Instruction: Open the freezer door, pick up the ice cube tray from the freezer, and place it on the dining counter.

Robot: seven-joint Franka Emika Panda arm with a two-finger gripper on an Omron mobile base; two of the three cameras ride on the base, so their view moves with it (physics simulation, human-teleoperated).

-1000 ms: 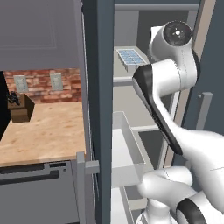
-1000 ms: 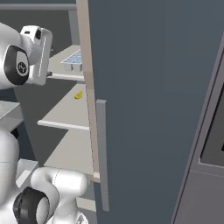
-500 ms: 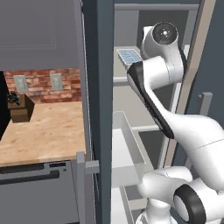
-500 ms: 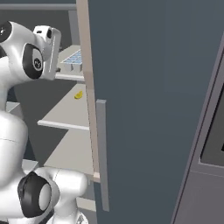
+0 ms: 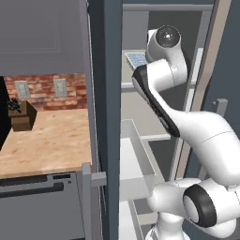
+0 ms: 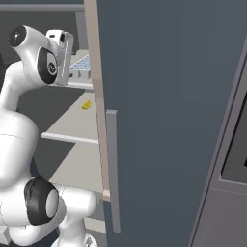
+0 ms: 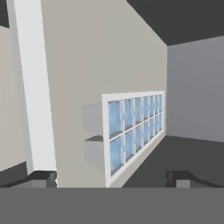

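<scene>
The ice cube tray (image 7: 131,131) is pale blue with a white grid and lies on an upper freezer shelf (image 5: 140,84). It also shows as the tray (image 5: 136,58) in the left base view and the tray (image 6: 82,65) in the right base view. My gripper (image 7: 111,177) is open, its two dark fingertips (image 7: 41,177) spread wide just short of the tray's near end, not touching it. The freezer door (image 6: 169,96) stands swung open beside the arm, with its grey bar handle (image 6: 112,169) facing away from me.
A small yellow item (image 6: 87,104) lies on the shelf below the tray. A white bin (image 5: 136,159) juts out from the inside of the open freezer door. That door, seen edge-on, separates the freezer from the wood counter (image 5: 47,140) with brick backsplash. The wall oven (image 6: 236,144) is at the far right.
The arm has swung its hand further into the freezer, toward the ice cube tray on the upper shelf. The door and the tray have stayed put.
</scene>
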